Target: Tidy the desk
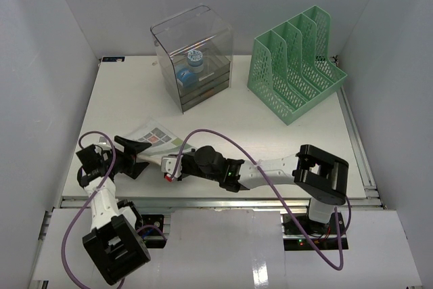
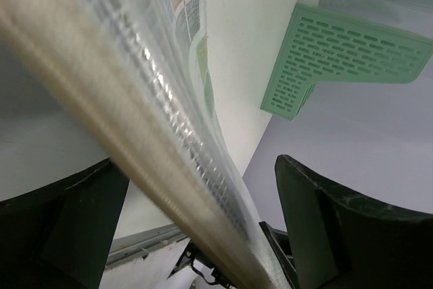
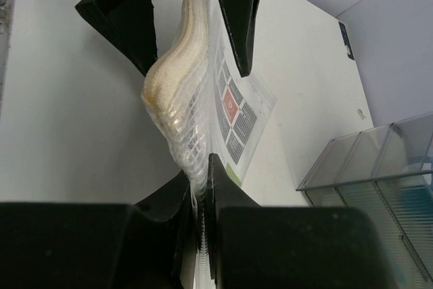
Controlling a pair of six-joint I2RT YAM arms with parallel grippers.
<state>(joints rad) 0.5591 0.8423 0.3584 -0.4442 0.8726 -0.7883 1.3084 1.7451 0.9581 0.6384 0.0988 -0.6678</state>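
Note:
A clear mesh document pouch (image 1: 157,139) with printed sheets inside stands on edge, lifted off the white desk (image 1: 270,140) near its front left. My right gripper (image 3: 205,167) is shut on the pouch's (image 3: 179,93) zipper edge. My left gripper (image 2: 196,167) is open, its two black fingers (image 2: 338,221) apart on either side of the pouch (image 2: 169,147) and clear of it. In the top view the left gripper (image 1: 139,157) sits just left of the right gripper (image 1: 174,170).
A smoky clear drawer box (image 1: 196,59) with blue items inside stands at the back middle. A green mesh file rack (image 1: 298,65) is at the back right. The metal rail (image 1: 216,202) runs along the front edge. White walls enclose the sides.

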